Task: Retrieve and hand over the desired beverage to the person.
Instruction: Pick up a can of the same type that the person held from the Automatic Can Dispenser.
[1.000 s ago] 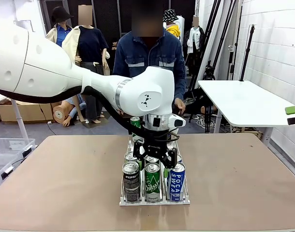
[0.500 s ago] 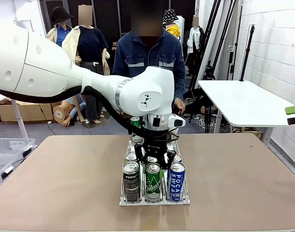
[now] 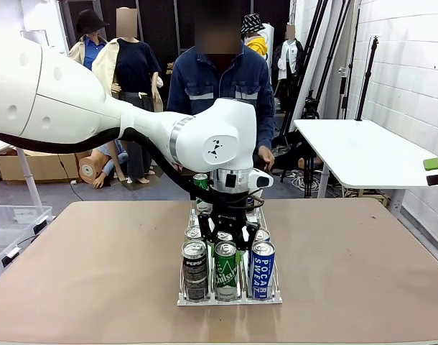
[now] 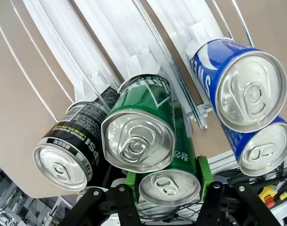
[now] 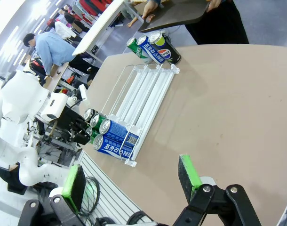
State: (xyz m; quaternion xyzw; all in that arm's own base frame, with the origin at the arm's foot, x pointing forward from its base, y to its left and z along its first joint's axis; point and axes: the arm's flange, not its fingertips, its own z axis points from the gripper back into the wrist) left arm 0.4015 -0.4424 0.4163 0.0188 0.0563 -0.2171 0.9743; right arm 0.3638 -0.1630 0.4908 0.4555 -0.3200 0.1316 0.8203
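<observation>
Closed jaws of the left gripper (image 4: 166,181) clamped a green can (image 4: 169,187), with a green pad (image 4: 203,172) on either side of its top. That can stood upright in the middle lane of the clear can rack (image 3: 204,301), at the end nearest the robot. A second green can (image 4: 139,136), lettered Chilsung, stood just beside it. The gripped can was the first in its lane, counted from the robot.

From the front, the white left arm (image 3: 133,122) reached in across the middle of the table (image 3: 97,273), and its gripper hung straight down over the rack's near end. A black Pepsi can (image 3: 194,269) stood in the rack's left lane and a blue Pocari Sweat can (image 3: 262,267) in its right lane, each with another can close behind it. The lanes behind these lay bare up to the rack's far end, where another green can (image 3: 201,181) stood.

The right gripper (image 5: 131,165) was well apart from the rack, off its right side. Its jaws were spread wide with nothing between them.

The person (image 3: 222,79), in a dark blue jacket with pale chest stripes, stood beyond the rack's far end, at the far side of the table.
</observation>
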